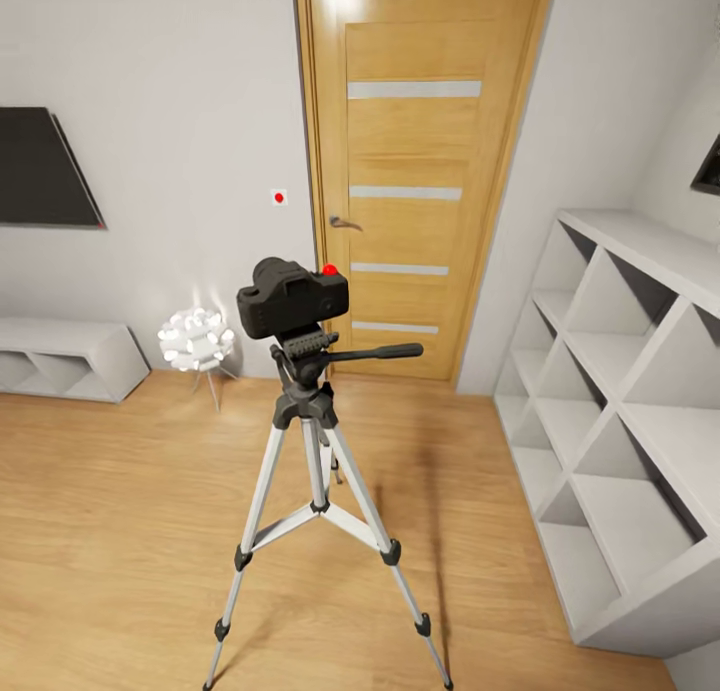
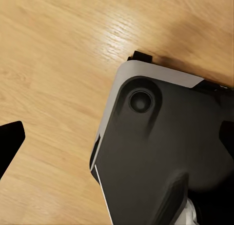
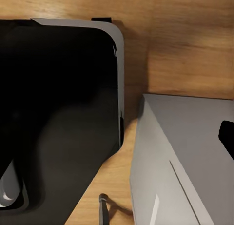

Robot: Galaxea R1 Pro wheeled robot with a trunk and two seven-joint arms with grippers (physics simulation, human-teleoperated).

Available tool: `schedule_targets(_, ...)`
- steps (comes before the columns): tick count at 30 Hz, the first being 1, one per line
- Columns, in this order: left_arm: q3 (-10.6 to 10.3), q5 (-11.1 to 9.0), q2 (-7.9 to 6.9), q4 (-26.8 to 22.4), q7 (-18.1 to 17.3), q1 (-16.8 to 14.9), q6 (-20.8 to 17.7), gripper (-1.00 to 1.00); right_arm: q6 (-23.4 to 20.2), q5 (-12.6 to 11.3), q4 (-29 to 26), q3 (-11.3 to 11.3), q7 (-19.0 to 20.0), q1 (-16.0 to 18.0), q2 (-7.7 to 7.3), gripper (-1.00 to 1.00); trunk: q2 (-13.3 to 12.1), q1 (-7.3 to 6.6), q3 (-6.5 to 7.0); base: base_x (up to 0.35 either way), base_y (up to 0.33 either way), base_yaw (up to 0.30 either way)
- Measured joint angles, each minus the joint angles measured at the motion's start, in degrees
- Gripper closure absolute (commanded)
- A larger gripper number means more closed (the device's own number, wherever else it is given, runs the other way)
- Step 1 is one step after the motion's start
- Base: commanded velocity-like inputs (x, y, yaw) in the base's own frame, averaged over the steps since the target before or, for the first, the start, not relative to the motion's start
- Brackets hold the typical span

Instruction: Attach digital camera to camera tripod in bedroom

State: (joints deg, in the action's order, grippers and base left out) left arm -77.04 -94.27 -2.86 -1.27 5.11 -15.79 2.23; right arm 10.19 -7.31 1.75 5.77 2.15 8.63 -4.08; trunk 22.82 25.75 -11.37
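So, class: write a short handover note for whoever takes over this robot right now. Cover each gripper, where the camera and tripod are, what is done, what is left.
Grippers: neither can be judged open or shut; both wrist views look down at the wood floor and the robot's dark base.
Digital camera: sits on top of the camera tripod, upright, nothing holding it.
Tripod stands on the bedroom floor before the wooden door, white cubby shelves beside.
Done: camera appears mounted.
Left: confirm it is locked.

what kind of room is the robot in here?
Likely a bedroom or living room at home: wooden door, white cubby shelves, wall-mounted screen, plank floor. The digital camera sits atop the camera tripod.
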Motion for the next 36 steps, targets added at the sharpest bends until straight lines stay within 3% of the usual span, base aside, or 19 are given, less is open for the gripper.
schedule_targets(36, 0.0, 0.0, 0.0, 0.0, 0.0, 0.0, 0.0, -1.0, 0.0, -0.1, 0.0, 0.0, -0.4, 0.0, -0.05, -1.0, 0.0, 0.0, 3.35, 0.0, 0.0, 0.0)
